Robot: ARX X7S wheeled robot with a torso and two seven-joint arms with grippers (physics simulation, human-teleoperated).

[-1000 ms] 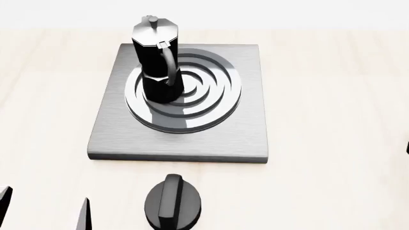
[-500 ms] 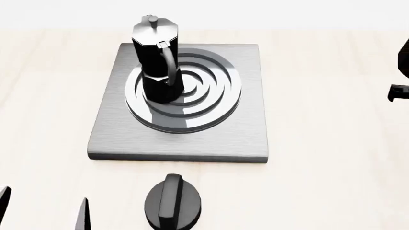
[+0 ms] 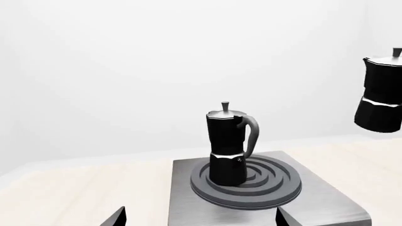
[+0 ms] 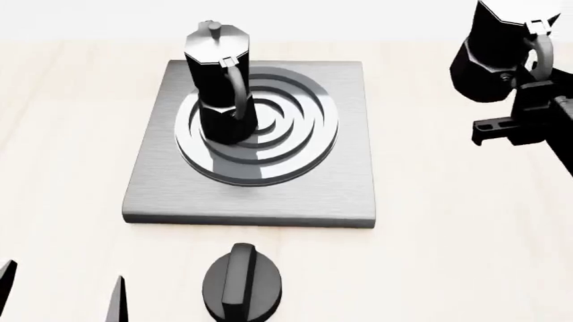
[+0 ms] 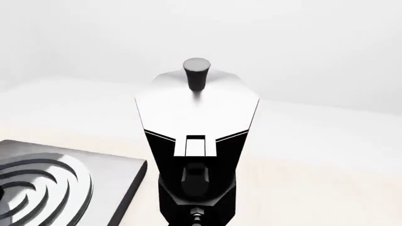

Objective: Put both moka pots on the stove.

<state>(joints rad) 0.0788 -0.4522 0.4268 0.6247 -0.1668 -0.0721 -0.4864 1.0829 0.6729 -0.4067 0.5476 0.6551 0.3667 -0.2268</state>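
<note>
One black moka pot (image 4: pixel 219 87) stands upright on the back-left part of the burner rings of the grey stove (image 4: pixel 268 198); the left wrist view shows this moka pot (image 3: pixel 227 143) on the stove (image 3: pixel 188 188) too. The second moka pot (image 4: pixel 495 57) hangs above the table to the right of the stove, with my right gripper (image 4: pixel 530 86) shut on its handle side. In the right wrist view that pot (image 5: pixel 196 117) hides the fingers, and the stove (image 5: pixel 63 179) lies beside it. My left gripper (image 4: pixel 61 295) is open near the front left, holding nothing.
A low round black knob (image 4: pixel 243 282) sits on the pale wooden table (image 4: pixel 447 255) just in front of the stove. The held pot also shows lifted off the table in the left wrist view (image 3: pixel 383 94). The table's far edge runs behind the stove.
My right arm has come into the head view from the right, carrying the second moka pot leftwards towards the stove. The left gripper and the pot on the stove have not moved.
</note>
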